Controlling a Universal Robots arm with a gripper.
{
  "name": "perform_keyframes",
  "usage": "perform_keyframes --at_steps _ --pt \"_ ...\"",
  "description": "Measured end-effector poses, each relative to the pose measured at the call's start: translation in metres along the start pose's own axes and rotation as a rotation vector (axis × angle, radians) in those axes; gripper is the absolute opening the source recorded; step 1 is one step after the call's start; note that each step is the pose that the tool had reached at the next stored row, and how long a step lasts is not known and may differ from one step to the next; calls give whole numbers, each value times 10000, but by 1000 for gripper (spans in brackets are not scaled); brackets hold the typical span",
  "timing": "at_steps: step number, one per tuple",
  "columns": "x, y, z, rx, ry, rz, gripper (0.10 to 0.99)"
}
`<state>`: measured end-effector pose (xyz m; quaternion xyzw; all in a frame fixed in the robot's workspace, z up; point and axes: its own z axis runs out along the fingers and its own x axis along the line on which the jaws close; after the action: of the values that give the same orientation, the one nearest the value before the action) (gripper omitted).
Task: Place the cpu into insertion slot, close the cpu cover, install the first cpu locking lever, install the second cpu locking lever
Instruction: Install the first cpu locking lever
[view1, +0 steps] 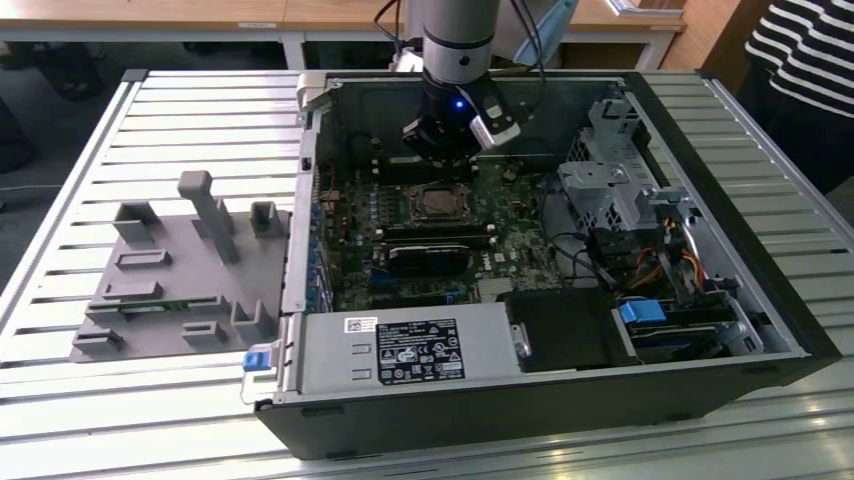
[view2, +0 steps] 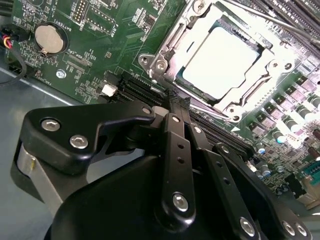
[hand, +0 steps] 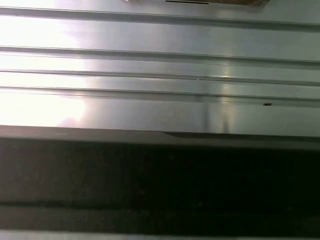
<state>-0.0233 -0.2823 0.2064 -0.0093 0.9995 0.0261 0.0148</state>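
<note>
Hovers with gripper (view2: 176, 99) fully closed, holding nothing, tips just beside the cpu cover (view2: 170, 42), lowered around the seated cpu (view2: 220, 62).

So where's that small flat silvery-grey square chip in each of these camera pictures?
Exterior view: the small silvery-grey square chip sits mid-board in the open computer case, near the gripper.
Second wrist view: the chip lies just past the gripper, inside the silvery metal frame.
First wrist view: faces ribbed silvery metal.
Shared landmark: the green circuit board.
</note>
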Motion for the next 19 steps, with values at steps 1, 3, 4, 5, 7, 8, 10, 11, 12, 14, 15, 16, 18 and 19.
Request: perform_keyframes --at_steps 1,3,4,5,7,8,10,11,12,14,15,16,18,19 --pt "-1 2 6 38 0 -1 106" --pt "-4 8 17 113 4 -3 106" --pt "-7 12 24 142 5 -4 106" --pt "-9 16 30 169 6 -5 106" --pt "-14 24 43 217 9 -6 106" --pt "-16 28 49 238 9 -7 106" --pt "-19 33 60 273 12 -8 106" --pt "-19 35 64 287 13 -8 106" --pt "-20 36 69 301 14 -8 106" --pt "-20 39 77 336 17 -8 106" --pt "-21 42 82 348 17 -8 106" --pt "-23 45 89 355 10 -10 106" --pt "-23 44 89 363 13 -11 106" --pt "-23 44 88 365 13 -11 106"
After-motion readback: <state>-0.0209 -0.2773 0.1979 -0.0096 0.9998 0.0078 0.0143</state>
